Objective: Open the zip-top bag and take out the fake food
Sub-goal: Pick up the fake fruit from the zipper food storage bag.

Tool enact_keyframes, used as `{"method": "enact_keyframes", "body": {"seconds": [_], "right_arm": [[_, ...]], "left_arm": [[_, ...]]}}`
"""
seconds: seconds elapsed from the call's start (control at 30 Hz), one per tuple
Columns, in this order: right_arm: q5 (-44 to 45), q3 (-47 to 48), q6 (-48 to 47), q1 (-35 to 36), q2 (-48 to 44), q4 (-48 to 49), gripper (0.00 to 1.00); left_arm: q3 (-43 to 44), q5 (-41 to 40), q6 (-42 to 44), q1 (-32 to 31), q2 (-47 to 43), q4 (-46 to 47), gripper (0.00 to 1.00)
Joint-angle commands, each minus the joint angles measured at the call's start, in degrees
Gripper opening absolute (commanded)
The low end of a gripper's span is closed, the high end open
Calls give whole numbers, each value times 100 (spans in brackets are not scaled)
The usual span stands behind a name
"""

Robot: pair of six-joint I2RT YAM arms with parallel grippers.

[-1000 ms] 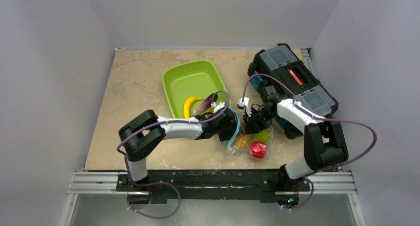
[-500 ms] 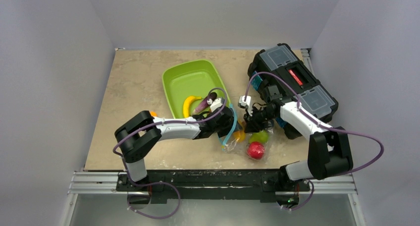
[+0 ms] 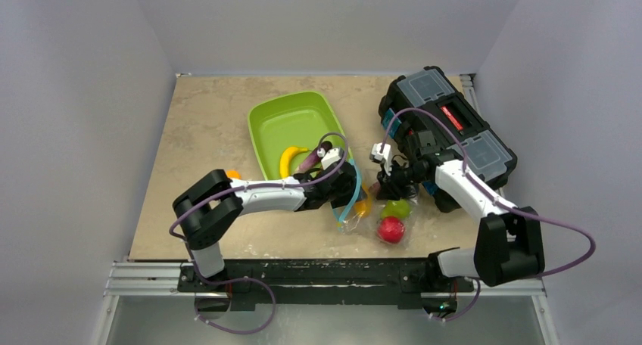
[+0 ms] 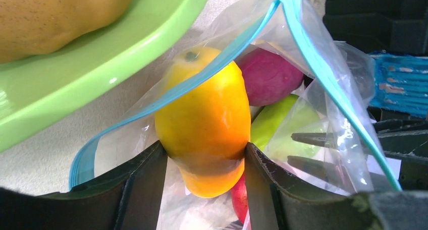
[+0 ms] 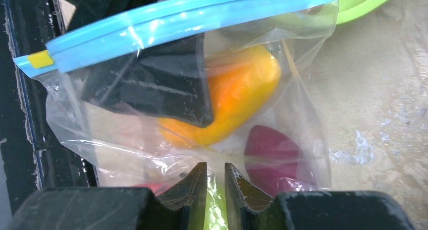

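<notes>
Lying on the bench: the zip-top bag (image 3: 376,218), clear crinkly film with a light blue-teal zip strip (image 5: 176,18), sits near the front edge between the green tray (image 3: 291,118) and the black toolbox (image 3: 447,122), its mouth just beside the tray's near corner.
Bag mouth: open, with the two lips of the strip spread apart in the left wrist view. A small yellow tab (image 5: 39,59) sits at one end of the strip.
In the bag: the orange piece (image 4: 207,124), glossy and yellower toward its stem end, is at the mouth. A maroon piece (image 4: 267,76) and the green pear (image 4: 275,121) lie just behind it. The red apple (image 3: 391,229) is at the bag's closed end, nearest the arms' bases.
In the tray: the yellow banana (image 3: 288,160) and purple eggplant (image 3: 312,159) lie side by side at the tray's near end.
Left hand (image 4: 204,150): inside the bag mouth, clenched on the orange piece with one finger pressed against each side.
Right hand (image 5: 215,175): fingers nearly together, at the bag's film on the toolbox side.
Toolbox: lid closed, with a clear-topped compartment at either end and a red strip in the middle. Its contents cannot be told.
Bench (image 3: 204,125): mottled beige surface carrying the tray, the bag and the toolbox.
</notes>
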Motion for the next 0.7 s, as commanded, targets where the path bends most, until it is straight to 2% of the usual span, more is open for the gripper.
{"method": "enact_keyframes", "body": {"seconds": [0.0, 0.67], "right_arm": [[-471, -3, -263, -137, -320, -170, 19], [-1106, 250, -1220, -370, -761, -1124, 20]], "left_arm": [[49, 4, 428, 3, -530, -164, 8], [-241, 718, 1340, 12, -1432, -501, 2]]}}
